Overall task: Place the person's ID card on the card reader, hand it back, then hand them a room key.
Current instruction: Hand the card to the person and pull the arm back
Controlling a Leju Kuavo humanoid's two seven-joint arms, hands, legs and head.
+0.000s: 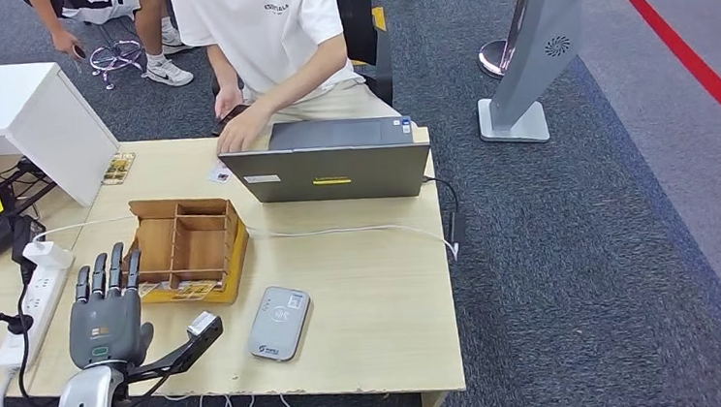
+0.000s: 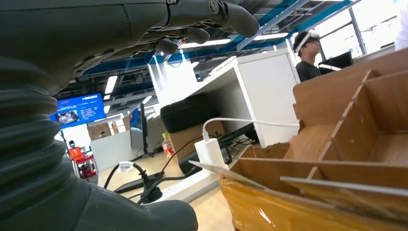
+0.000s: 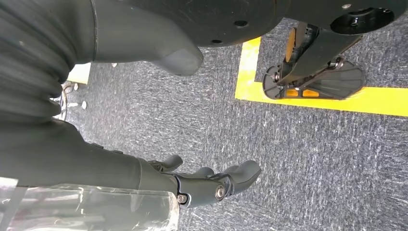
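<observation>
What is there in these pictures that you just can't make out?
- The small card by the person's hand, head view: too small to read.
- Wooden tray compartments: their walls hide parts of the bottoms; contents unclear.
- Laptop screen: faces away.
- Card reader markings: too small.
- Right robot hand, right wrist view: partly behind a plastic sheet.
- Left robot hand: its back hides the palm.

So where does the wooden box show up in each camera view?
Head view: the wooden box sits left of centre on the table, just ahead of the left hand.
Left wrist view: it takes the right side, close up.
Right wrist view: not in it.
Shared landmark: the white charger beside it.
</observation>
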